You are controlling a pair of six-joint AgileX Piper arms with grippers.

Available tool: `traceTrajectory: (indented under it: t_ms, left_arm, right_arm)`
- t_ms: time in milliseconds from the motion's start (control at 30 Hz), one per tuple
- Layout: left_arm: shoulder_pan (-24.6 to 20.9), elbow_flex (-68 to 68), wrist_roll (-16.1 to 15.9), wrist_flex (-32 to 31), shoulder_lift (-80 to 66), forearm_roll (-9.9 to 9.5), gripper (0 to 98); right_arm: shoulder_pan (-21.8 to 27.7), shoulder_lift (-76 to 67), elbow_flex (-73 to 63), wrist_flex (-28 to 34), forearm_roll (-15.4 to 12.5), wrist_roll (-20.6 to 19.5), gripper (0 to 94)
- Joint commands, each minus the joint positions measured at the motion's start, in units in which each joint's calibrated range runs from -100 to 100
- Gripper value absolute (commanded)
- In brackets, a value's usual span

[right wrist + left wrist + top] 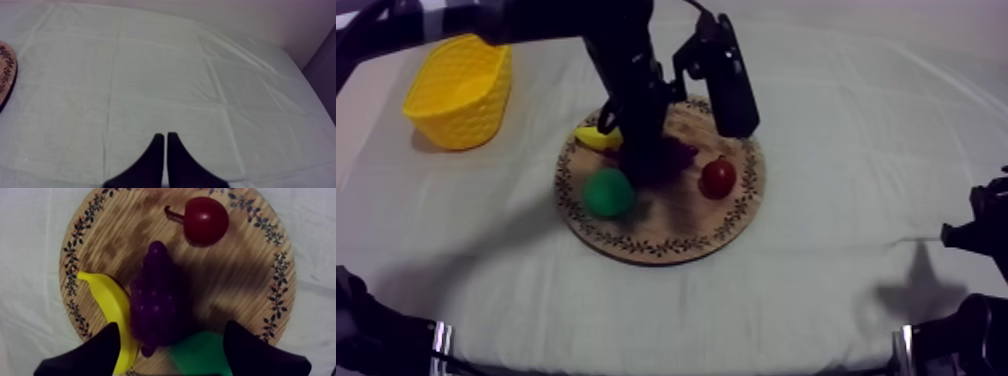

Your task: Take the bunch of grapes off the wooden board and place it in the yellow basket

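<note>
Jaws of the left gripper (172,330) gape over the bunch of grapes (157,300) at the wooden board's (240,283) middle, likely to pinch it; the right gripper's (165,137) lie pressed together.

A green pear (608,192) lies near a small red fruit (718,178) but does not touch it; the red fruit has a thin dark stem. A curved yellow banana (598,137) lies just beyond the pear, partly hidden. The grey-white cloth (836,120) shows shallow fold lines and soft shadows.
</note>
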Motion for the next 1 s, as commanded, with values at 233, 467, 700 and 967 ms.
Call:
traceTrajectory:
  t_ms: [233,467,700,967]
  left_arm:
    - [0.4,-3.2,-0.1,0.1,7.0,-1.06,81.5]
    - [0.1,-5.7,-0.3,0.3,10.3,-1.22,81.5]
    - [-0.2,-8.6,-0.6,1.0,13.4,-1.30,81.1]
    - [-0.5,-10.7,0.1,2.6,16.6,-1.83,78.9]
  right_arm:
    - [0.0,0.0,0.0,0.0,0.0,0.0,0.3]
    - [0.0,0.0,0.0,0.0,0.0,0.0,0.3]
    - [0.0,0.0,0.0,0.0,0.0,0.0,0.3]
    - [0.0,0.0,0.0,0.0,0.0,0.0,0.3]
